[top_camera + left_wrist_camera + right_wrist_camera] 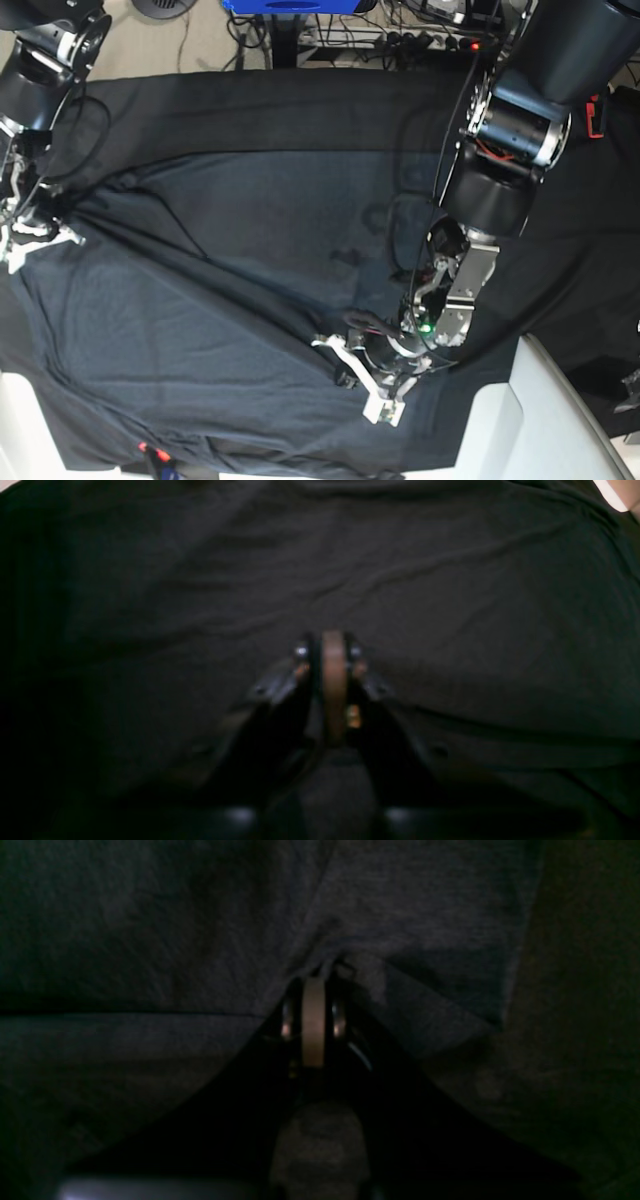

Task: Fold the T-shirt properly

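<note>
1. Nearest the front table edge, the left gripper (385, 395) is held low above the table. Its jaws look almost together in the wrist view, but whether they have let go or are pinching fabric I cannot tell.
2. Across the middle, the T-shirt (230, 290) lies spread over the black tablecloth (300, 100), with creases running diagonally between the two arms.
3. Farther back, at the far side edge, the right gripper (30, 235) is closed tight on a bunched pinch of the shirt; folds fan out from its tips.
4. Judging by the wrinkles, the knit is light, soft and limp. It will sag and drag rather than hold shape.
5. Hemmed edges, sleeve seams or corners look like the best places to grip.
</note>
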`<state>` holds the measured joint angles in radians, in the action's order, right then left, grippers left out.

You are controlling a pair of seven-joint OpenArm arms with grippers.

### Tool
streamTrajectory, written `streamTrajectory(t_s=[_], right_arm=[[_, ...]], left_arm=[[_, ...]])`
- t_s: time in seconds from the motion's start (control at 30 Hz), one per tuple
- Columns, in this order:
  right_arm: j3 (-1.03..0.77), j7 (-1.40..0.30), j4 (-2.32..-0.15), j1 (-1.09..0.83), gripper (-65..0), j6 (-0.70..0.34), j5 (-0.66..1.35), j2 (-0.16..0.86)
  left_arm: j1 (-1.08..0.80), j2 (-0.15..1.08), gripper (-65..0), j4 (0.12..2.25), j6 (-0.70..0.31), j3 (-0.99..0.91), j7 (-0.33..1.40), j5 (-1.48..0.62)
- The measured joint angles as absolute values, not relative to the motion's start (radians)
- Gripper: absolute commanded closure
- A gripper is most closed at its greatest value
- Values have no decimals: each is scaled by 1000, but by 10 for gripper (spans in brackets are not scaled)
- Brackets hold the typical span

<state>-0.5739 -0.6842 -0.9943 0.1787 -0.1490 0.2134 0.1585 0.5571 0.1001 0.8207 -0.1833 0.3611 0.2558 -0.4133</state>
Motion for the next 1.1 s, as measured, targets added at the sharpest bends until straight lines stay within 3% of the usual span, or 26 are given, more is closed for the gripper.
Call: streamTrajectory(t_s=[0.2, 0.3, 0.4, 0.57, 0.67, 0.8, 0.97, 1.1], right_arm=[[-574, -630, -1003, 176, -291, -149, 212, 138], [-573, -626, -1071, 157, -329, -153, 215, 121], [-575, -632, -1193, 119, -330, -161, 208, 93], [-575, -625, -1440, 8, -332, -204, 212, 57], [-591, -628, -1521, -72, -332, -207, 213, 14], [-757, -638, -1524, -111, -333, -218, 341, -71], [-823, -670, -1373, -135, -330, -226, 521, -14], [-817, -663, -1220, -107, -330, -257, 639, 28]], left_arm=[[577, 107, -464, 820, -183, 353, 204, -413], [582, 108, -497, 821, -183, 352, 211, -413], [555, 113, -438, 877, -177, 352, 218, -413], [327, 209, -257, 1151, -187, 337, 288, -419], [141, 267, -158, 1350, -181, 218, 393, -415], [-64, 260, 0, 1630, -187, 12, 567, -416], [-289, 250, 0, 1780, -183, -210, 626, -414], [-396, 204, 0, 1778, -187, -274, 632, -416]])
